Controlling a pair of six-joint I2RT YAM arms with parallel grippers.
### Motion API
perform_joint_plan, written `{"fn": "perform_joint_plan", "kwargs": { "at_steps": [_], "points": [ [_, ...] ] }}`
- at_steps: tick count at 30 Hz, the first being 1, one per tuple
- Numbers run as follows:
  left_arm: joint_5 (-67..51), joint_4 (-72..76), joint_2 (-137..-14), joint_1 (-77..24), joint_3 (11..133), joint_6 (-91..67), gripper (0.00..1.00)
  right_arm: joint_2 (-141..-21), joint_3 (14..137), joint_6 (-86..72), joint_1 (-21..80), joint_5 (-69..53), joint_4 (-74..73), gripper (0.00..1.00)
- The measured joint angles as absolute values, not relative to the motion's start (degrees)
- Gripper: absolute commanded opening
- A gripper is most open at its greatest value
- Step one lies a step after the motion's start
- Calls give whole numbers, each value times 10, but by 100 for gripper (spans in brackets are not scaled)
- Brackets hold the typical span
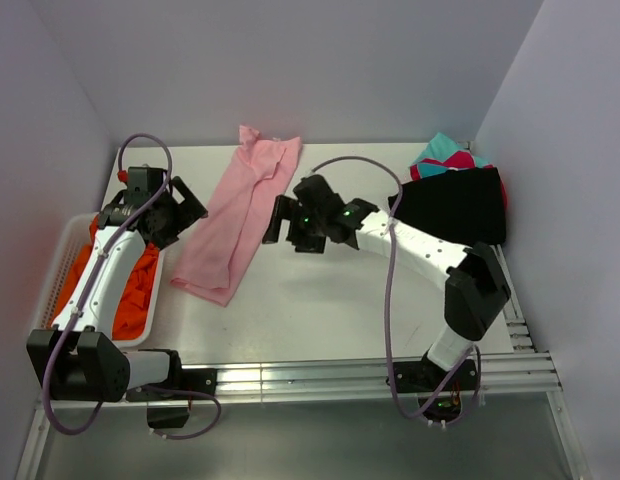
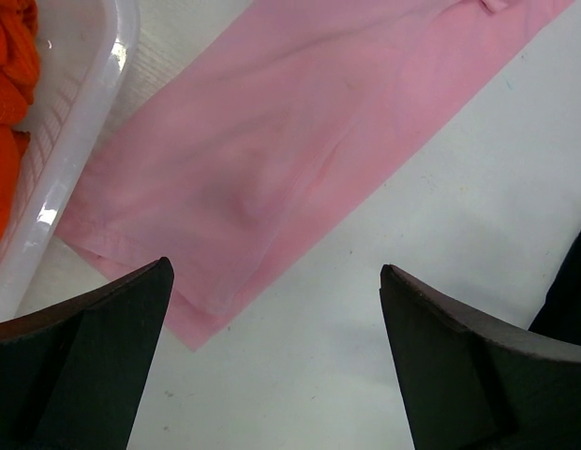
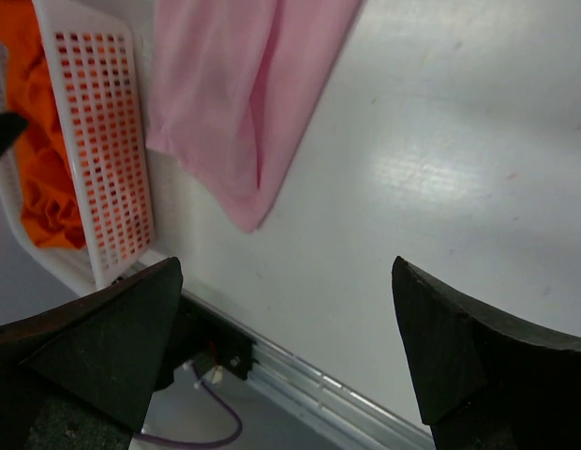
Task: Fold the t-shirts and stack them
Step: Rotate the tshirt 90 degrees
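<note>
Wrist views show left gripper (image 2: 276,272) and right gripper (image 3: 286,267) wide, empty; we judge the pink t-shirt (image 2: 300,141) needs crosswise folding.

We see a white worktop (image 1: 320,310) boxed in by plain pale walls: a back wall (image 1: 340,70) behind it, a left wall (image 1: 40,140) and a right wall (image 1: 580,180) beside it. A metal rail (image 1: 310,380) lines its near edge, catching soft light.
</note>
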State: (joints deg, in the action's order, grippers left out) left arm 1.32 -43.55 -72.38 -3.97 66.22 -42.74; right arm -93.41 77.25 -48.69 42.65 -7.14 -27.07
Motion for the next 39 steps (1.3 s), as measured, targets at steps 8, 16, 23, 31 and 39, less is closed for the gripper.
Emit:
{"fn": "perform_joint_plan", "kwargs": {
  "at_steps": [8, 16, 23, 31, 39],
  "points": [
    [13, -443, -710, -40, 662, -430, 99, -1031, 836, -534, 514, -64, -286, 100],
    [14, -464, -650, -40, 662, -431, 100, -1159, 902, -558, 569, -53, -284, 100],
    [14, -482, -601, -40, 632, -433, 99, -1224, 948, -559, 567, -34, -296, 99],
    [13, -499, -574, -40, 601, -444, 99, -1279, 1004, -569, 567, -27, -300, 91],
    [20, -518, -556, -49, 592, -443, 99, -1361, 1120, -573, 567, -21, -307, 38]
  ]
}}
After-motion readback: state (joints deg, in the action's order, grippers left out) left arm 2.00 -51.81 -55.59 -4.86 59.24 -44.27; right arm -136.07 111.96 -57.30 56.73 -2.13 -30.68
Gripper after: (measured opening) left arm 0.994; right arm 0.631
